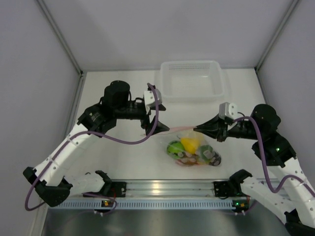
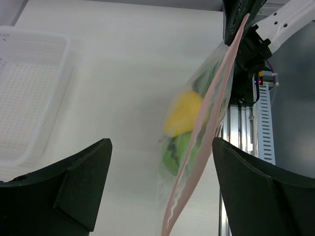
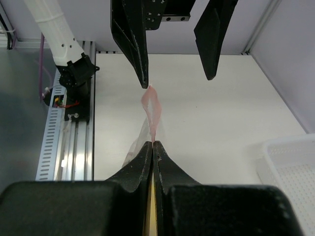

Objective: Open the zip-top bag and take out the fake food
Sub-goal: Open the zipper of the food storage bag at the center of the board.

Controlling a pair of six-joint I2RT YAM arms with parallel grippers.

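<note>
Nearest us, the right gripper pinches the pink-red strip of the clear crinkly plastic zip-top bag; the spread left gripper could close off-strip and miss.

This looks like a robot lab. A left arm and a right arm are bolted to a metal rail at 6 o'clock on a bare white table. Plain pale walls with metal posts box it in. Purple wires hang off the arms. A white tray sits at 12 o'clock. A bag of toy fruit is in the middle.
</note>
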